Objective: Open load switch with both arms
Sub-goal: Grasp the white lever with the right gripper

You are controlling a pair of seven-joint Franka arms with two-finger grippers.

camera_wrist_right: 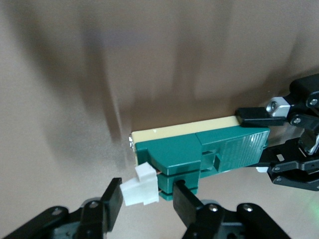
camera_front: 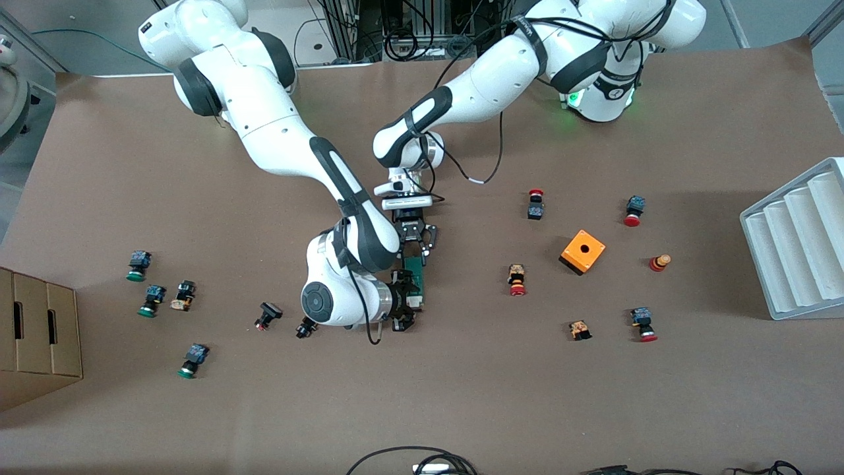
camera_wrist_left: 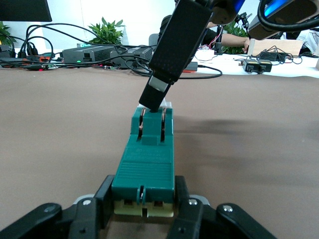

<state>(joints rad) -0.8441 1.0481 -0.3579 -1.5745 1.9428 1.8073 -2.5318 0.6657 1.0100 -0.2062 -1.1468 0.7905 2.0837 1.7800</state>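
Observation:
The load switch (camera_front: 415, 278) is a narrow dark-green block lying flat near the table's middle. My left gripper (camera_front: 415, 256) reaches down from the left arm's base and is shut on one end of the load switch (camera_wrist_left: 146, 162), with a finger (camera_wrist_left: 102, 199) on each side. My right gripper (camera_front: 414, 298) is at the switch's end nearer the front camera. In the right wrist view its fingers (camera_wrist_right: 113, 196) stand open on either side of the white lever (camera_wrist_right: 140, 188), which sticks out of the green body (camera_wrist_right: 209, 149).
Small push-buttons lie scattered on the brown table; two (camera_front: 268, 315) (camera_front: 304, 327) are close beside the right arm's wrist. An orange box with a hole (camera_front: 582, 251) sits toward the left arm's end. A cardboard box (camera_front: 33, 330) and a grey ribbed tray (camera_front: 798, 244) stand at the table's two ends.

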